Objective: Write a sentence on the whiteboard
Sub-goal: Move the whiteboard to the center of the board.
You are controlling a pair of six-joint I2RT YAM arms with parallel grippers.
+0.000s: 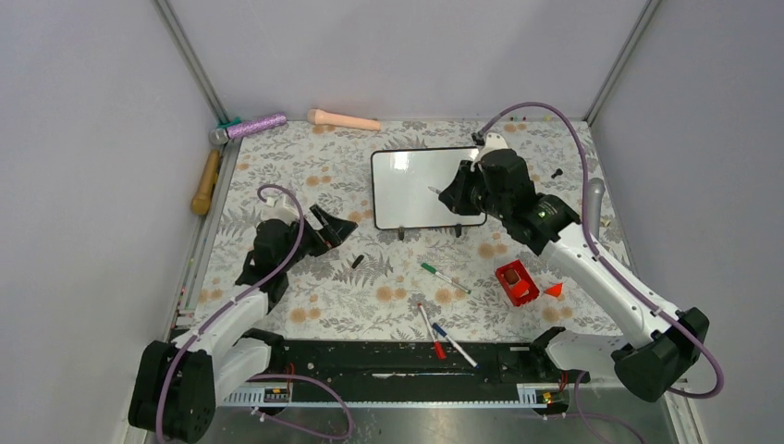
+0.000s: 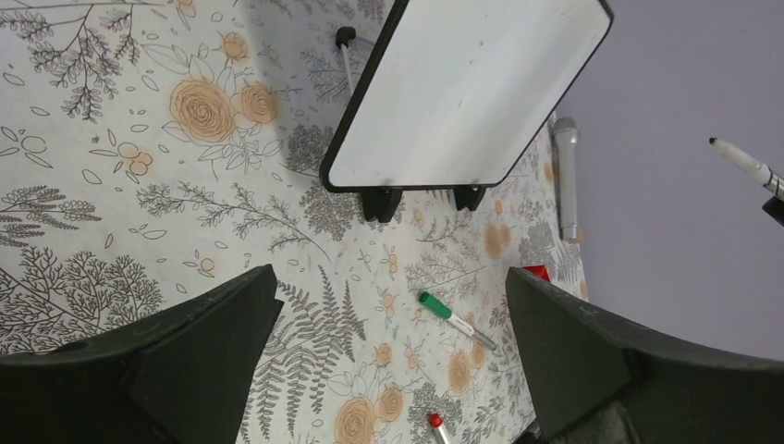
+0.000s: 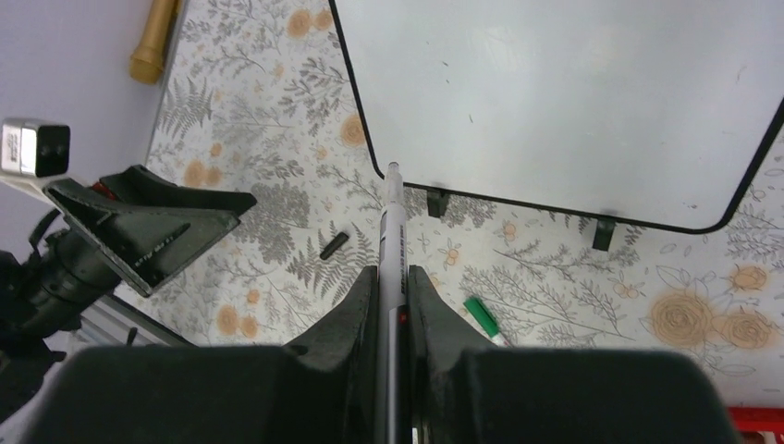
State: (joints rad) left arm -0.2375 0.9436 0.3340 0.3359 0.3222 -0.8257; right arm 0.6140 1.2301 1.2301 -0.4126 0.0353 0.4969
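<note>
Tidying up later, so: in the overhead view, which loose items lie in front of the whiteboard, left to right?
In order: small black cylindrical cap → green-capped white marker → open red plastic box → small red triangular piece. The red-capped marker and blue-capped marker overlap the green one sideways, so left out.

Floral table [image 1: 305, 166], whiteboard [image 1: 411, 185], green marker [image 1: 444, 277], red box [image 1: 516, 282]

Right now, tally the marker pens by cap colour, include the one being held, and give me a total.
green-capped marker: 1
red-capped marker: 1
blue-capped marker: 1
uncapped marker, clamped in the right gripper: 1
Total: 4
</note>
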